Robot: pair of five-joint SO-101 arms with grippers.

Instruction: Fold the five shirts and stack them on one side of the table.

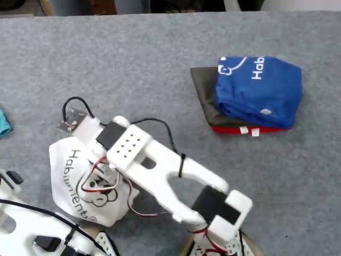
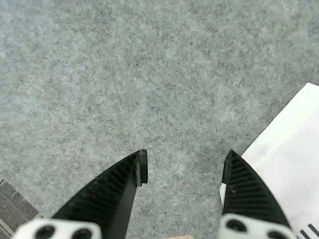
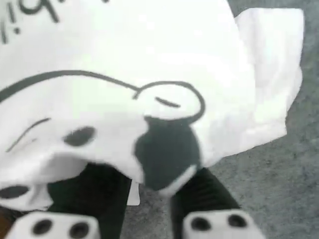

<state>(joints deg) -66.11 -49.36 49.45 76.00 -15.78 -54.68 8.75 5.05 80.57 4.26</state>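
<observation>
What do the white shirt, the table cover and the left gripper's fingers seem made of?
White shirt: soft matte cloth, probably cotton knit; it creases and drapes. Table cover: grey felt-like textile, fuzzy speckled nap. Left gripper's fingers: hard black plastic, matte, with ribbed inner faces.

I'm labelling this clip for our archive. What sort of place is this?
Probably a robotics test bench, not a home: a table covered in grey carpet-like felt, white arms with loose wires, and folded shirts stacked to one side.

Grey felt-like cloth covers the table (image 1: pixel 133 58). Past its far edge, toward eleven o'clock, stands what may be wooden furniture (image 1: pixel 101 5) in shadow.
</observation>
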